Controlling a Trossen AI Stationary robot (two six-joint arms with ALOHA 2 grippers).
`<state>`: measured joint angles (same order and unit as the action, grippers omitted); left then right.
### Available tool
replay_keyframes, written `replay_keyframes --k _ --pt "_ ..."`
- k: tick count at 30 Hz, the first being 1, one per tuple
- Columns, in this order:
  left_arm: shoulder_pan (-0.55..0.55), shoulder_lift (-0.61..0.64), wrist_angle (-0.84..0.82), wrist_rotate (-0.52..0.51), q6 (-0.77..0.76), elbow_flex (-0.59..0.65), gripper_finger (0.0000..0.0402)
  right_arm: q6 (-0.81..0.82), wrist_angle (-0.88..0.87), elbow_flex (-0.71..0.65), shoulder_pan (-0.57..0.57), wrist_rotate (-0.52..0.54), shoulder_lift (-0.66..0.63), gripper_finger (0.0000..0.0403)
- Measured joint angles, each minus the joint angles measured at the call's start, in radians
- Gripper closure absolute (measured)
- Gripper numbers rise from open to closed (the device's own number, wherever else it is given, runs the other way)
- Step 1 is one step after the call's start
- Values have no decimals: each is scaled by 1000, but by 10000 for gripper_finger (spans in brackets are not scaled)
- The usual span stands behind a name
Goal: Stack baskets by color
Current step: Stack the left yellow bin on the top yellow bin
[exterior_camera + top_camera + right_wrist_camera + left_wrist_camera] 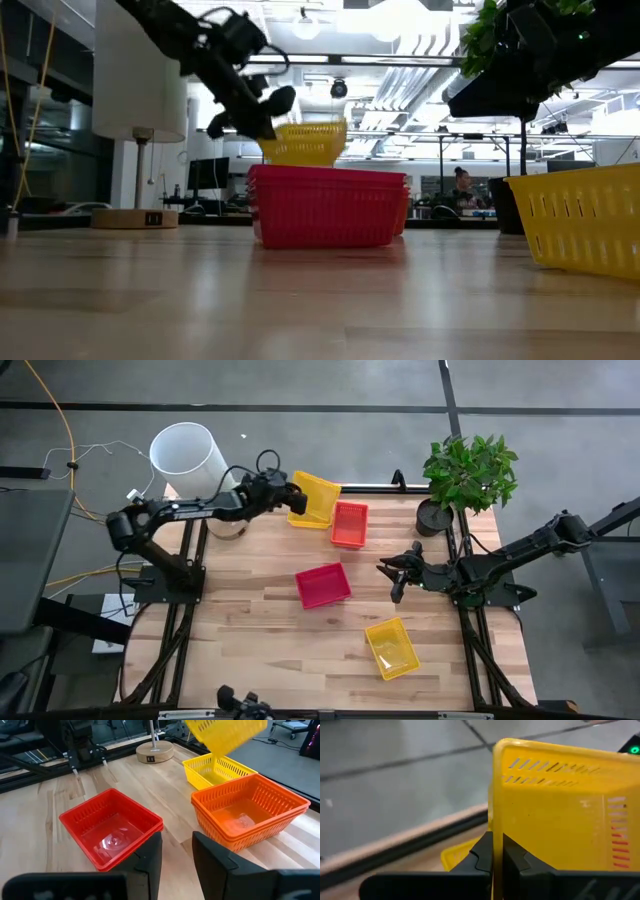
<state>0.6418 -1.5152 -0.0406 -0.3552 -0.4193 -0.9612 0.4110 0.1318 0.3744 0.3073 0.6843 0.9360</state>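
Observation:
My left gripper [289, 495] is shut on a yellow basket [318, 496], held tilted in the air near the table's far edge over a second yellow basket [216, 770] that rests on the wood. Right of them sits an orange basket stack [349, 523]. A red basket [322, 584] rests at mid-table. A third yellow basket [391, 647] lies toward the near right. My right gripper [393, 574] hovers open right of the red basket with nothing between its fingers. My left gripper pinches one side wall of the yellow basket at its rim [493, 822], one finger inside and one outside. The fingers come from the table's left, slanting down. The basket is lifted clear and tilted, with its open top turned sideways, above the other yellow basket [458, 855].
A big white cylinder [190, 458] stands at the far left behind my left arm. A potted plant [467, 472] stands at the far right corner. Bare wood lies along the near left of the table [230, 650].

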Motion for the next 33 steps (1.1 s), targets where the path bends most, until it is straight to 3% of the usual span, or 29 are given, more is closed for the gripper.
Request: replay_keyframes --k 12,21,27,33 --pt "6 -126 -53 -62 -200 0 401 16 -26 0 0 0 0 306" --pt "-42 -131 -53 -68 -275 0 401 19 -34 0 0 1 0 306" --pt "-62 -131 -92 -148 -277 0 401 37 -34 0 0 4 0 306" --pt "-62 -131 -132 -155 -295 0 400 37 -34 0 0 3 0 306"
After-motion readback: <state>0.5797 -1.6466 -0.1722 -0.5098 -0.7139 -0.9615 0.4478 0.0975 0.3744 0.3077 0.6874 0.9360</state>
